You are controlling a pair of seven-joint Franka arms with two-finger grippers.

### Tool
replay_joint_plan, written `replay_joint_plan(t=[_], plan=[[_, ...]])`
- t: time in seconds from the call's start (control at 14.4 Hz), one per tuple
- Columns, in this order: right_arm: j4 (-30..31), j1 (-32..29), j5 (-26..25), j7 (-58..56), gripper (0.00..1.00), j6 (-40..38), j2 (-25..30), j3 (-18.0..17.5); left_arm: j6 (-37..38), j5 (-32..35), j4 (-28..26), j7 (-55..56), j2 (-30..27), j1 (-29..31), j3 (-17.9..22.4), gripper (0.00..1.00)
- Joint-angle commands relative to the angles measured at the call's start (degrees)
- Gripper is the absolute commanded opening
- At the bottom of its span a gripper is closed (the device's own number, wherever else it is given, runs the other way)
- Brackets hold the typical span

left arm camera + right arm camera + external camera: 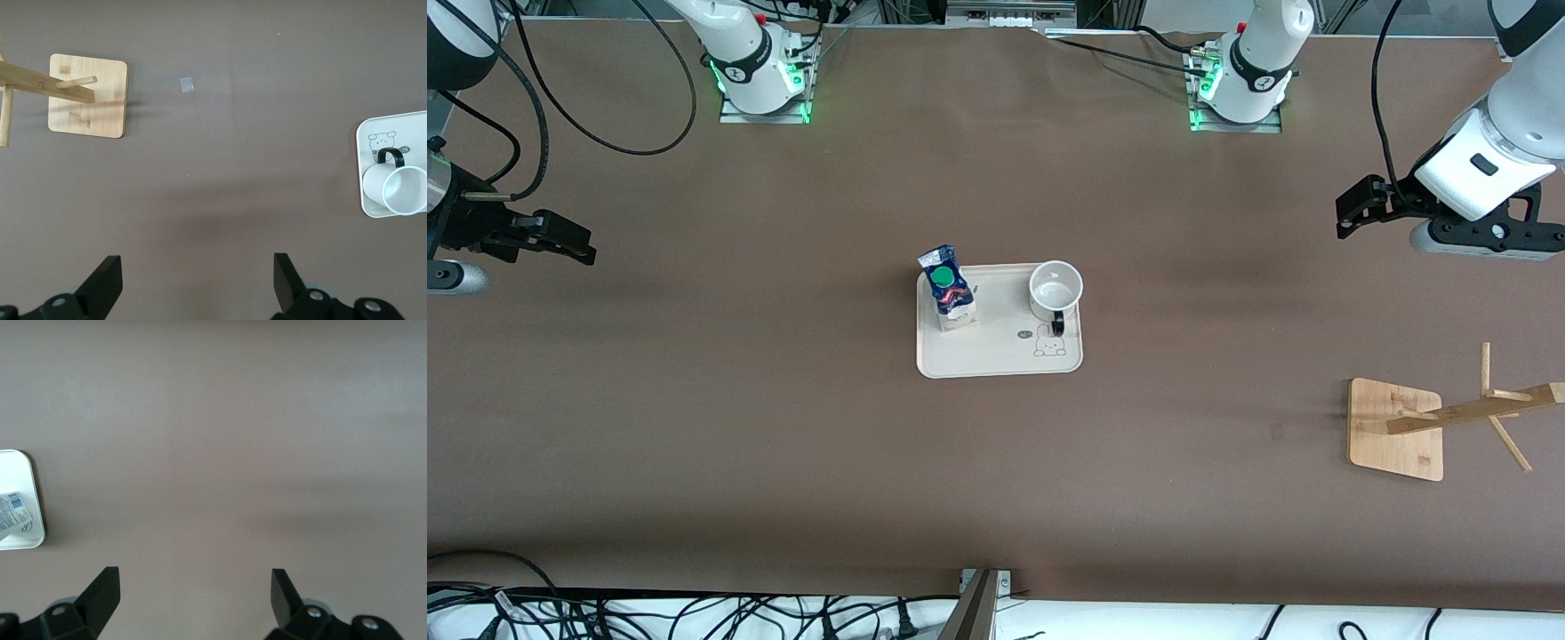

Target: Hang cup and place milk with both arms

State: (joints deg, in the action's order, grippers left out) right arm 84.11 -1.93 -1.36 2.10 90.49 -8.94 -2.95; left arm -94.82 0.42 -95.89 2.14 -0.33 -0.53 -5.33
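Fingers (107, 283) spread wide; cup (1056, 288) on tray (996, 356)

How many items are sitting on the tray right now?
2. The milk stands at the tray's edge toward the right arm's end; the cup sits upright toward the left arm's end, handle pointing toward the front camera. Nothing appears hidden.

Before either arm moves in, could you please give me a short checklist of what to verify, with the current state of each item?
1. Left gripper open, over bare table near the rack: ok.
2. Right gripper open, holding nothing: ok.
3. Cup upright on the tray, handle facing the front camera: ok.
4. Milk standing on the tray, apart from the cup: ok.
5. Wooden rack pegs free: ok.
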Motion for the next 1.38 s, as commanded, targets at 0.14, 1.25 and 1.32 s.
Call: replay_joint_plan(t=[0.14, 1.25, 1.32], plan=[[0.6, -0.4, 1.0, 0.4, 1.00, 0.3, 0.6, -0.2, 0.9, 1.1, 0.1, -0.6, -0.8, -0.1, 0.1, 1.00], [0.7, 7.2, 4.2, 0.7, 1.00, 0.5, -2.6, -0.4, 2.2, 1.0, 0.1, -0.9, -0.5, 0.0, 0.1, 1.00], [0.7, 8.4, 4.3, 0.7, 1.00, 0.1, -3.8, -0.4, 2.2, 1.0, 0.1, -0.9, -0.5, 0.0, 0.1, 1.00]])
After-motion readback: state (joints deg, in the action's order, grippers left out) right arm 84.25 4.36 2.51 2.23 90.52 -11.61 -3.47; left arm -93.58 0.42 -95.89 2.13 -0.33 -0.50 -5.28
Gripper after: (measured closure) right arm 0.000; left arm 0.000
